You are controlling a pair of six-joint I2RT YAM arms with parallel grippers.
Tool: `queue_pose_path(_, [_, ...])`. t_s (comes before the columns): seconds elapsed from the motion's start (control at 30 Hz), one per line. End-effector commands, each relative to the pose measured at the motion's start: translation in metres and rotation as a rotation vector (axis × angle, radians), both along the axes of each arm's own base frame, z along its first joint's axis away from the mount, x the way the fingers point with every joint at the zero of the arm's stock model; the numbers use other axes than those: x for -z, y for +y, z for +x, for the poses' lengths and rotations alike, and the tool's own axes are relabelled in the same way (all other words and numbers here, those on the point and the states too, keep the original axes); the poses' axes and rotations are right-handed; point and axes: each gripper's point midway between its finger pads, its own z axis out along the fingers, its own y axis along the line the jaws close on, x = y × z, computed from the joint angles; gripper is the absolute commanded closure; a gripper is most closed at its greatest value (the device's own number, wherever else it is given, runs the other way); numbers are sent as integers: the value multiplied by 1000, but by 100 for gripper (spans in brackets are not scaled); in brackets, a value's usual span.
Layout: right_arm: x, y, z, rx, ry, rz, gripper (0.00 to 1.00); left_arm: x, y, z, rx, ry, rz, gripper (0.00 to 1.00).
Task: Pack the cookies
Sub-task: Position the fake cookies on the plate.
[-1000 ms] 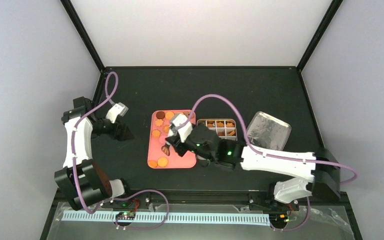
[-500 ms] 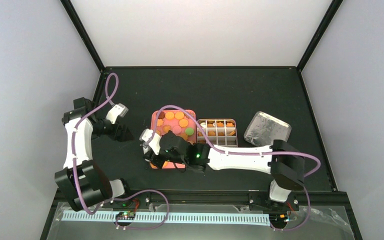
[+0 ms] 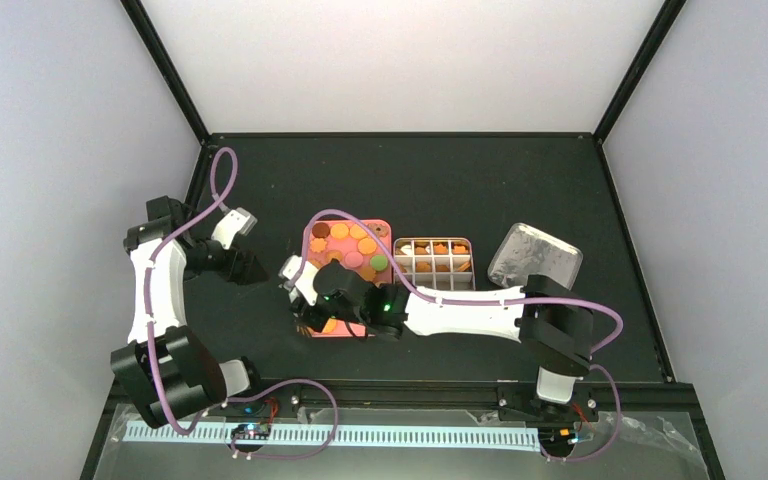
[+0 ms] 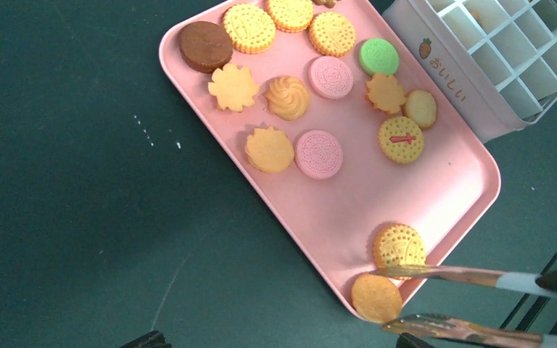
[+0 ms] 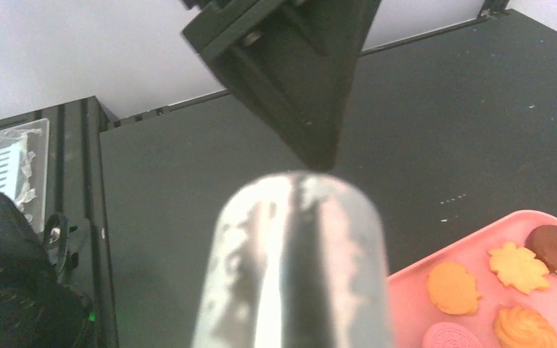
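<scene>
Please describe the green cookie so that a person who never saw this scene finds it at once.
On the dark table, find the pink tray beside the white divided box. Near the tray edge facing that box lies a round green cookie. It is the only green one; its neighbours are orange or pink.

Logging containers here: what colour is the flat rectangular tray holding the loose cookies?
The flat rectangular tray is pink, clearest in the left wrist view.

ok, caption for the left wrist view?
Open tongs straddle an orange cookie at the pink tray's corner, white divided box beside.
</scene>
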Motion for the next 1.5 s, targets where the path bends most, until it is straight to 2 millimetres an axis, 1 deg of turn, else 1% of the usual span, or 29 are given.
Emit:
queue_pose_path(0.0, [-20, -2, 18, 49, -11, 74, 67, -4, -1, -2, -2, -22, -2, 16])
queue_pose_path(0.17, [-20, -9, 28, 71, 6, 85, 67, -7, -3, -4, 5, -30, -7, 16])
queue_pose_path(0.3, [-11, -12, 34, 91, -10, 54, 68, -9, -3, -4, 6, -40, -3, 16])
queue_pose_path(0.47, [-4, -13, 36, 96, -35, 19, 68, -11, -4, -6, 9, -44, -1, 16])
queue_pose_path(0.57, [2, -21, 41, 123, -63, -14, 68, -12, -5, -6, 12, -46, -3, 16])
queue_pose_path(0.67, [8, -36, 47, 167, -109, -57, 68, -12, -5, -7, 14, -49, -3, 16])
queue_pose_path(0.8, [2, -54, 53, 219, -156, -69, 68, -12, -5, -5, 12, -50, -11, 16])
queue_pose_path(0.9, [-8, -58, 52, 222, -159, -43, 67, -12, -6, -5, 11, -50, -21, 16])
queue_pose_path(1.1, [-27, -47, 47, 188, -130, 19, 65, -14, -6, -6, 12, -57, -12, 16])
queue_pose_path(1.27, [-45, -27, 31, 87, -70, 96, 62, -14, -7, -7, 14, -56, -12, 16])
queue_pose_path(1.33, [-47, -19, 27, 61, -44, 113, 61, -14, -6, -6, 12, -55, -13, 16])
queue_pose_path(1.47, [-40, -8, 25, 38, -20, 110, 61, -13, -7, -7, 12, -51, -16, 16])
